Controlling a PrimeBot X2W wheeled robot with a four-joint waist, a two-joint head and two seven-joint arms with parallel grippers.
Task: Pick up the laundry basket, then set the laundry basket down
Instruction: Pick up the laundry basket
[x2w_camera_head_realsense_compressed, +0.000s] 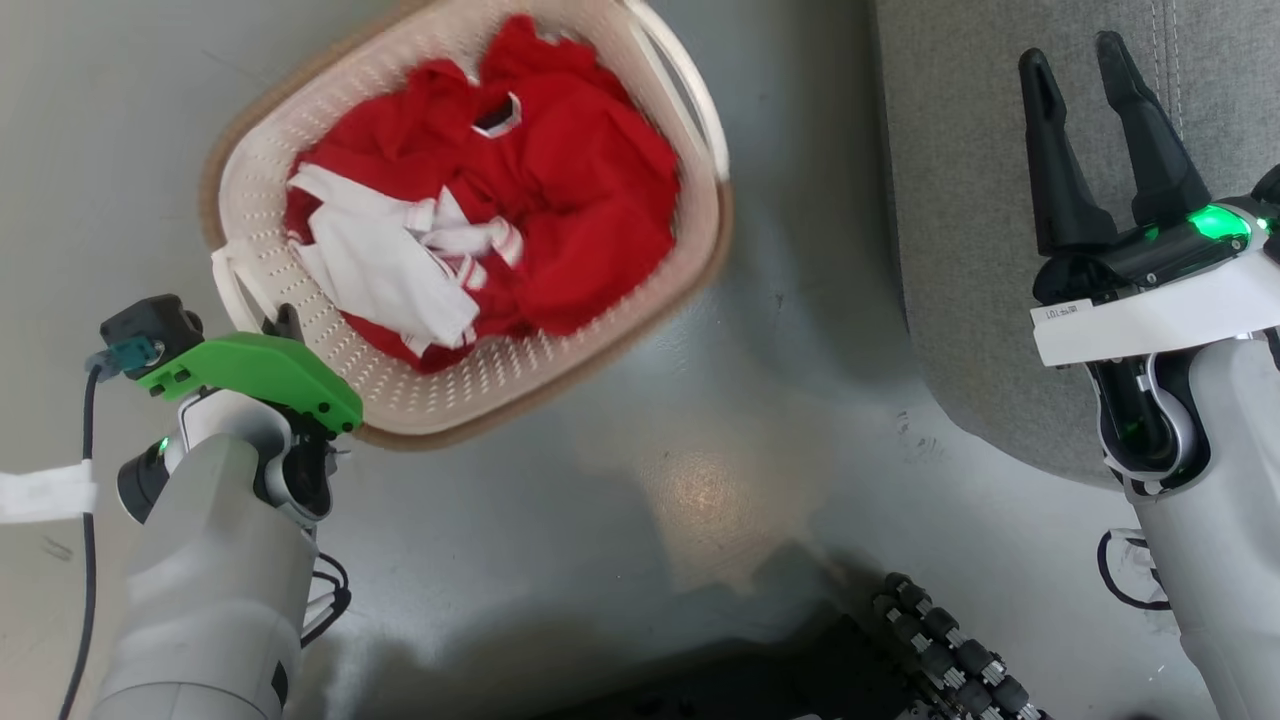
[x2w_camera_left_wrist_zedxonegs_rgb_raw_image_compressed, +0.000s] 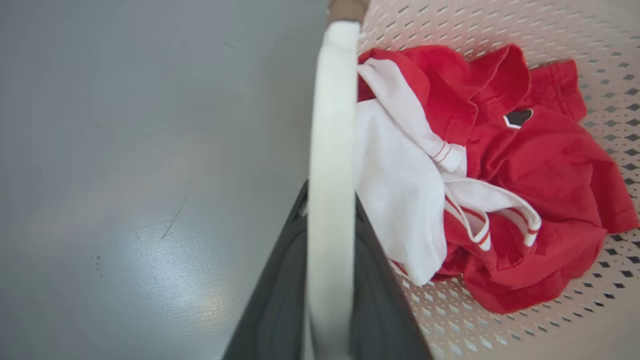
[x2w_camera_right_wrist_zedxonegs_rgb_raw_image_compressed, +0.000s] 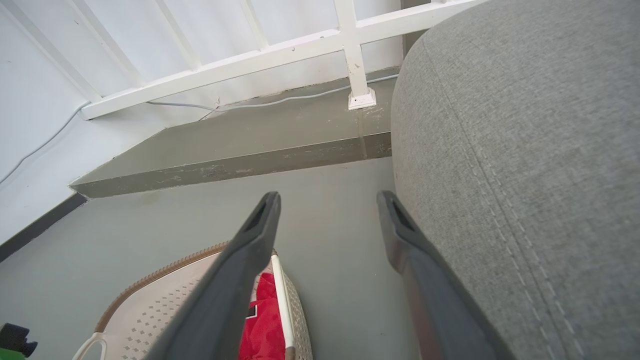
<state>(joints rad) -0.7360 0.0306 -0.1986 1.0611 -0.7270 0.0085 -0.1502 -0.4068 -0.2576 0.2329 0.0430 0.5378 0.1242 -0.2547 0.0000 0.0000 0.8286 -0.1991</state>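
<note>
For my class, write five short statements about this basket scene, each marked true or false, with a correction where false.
1. The left tool is shut on the basket's handle. True.
2. The right tool is shut on the other handle. False: its fingers are apart and hold nothing.
3. The basket holds red clothes and a white garment. True.
4. The basket sits on the sofa. False: it is over the grey floor, apart from the sofa.
5. The basket's walls are solid. False: they are perforated.
</note>
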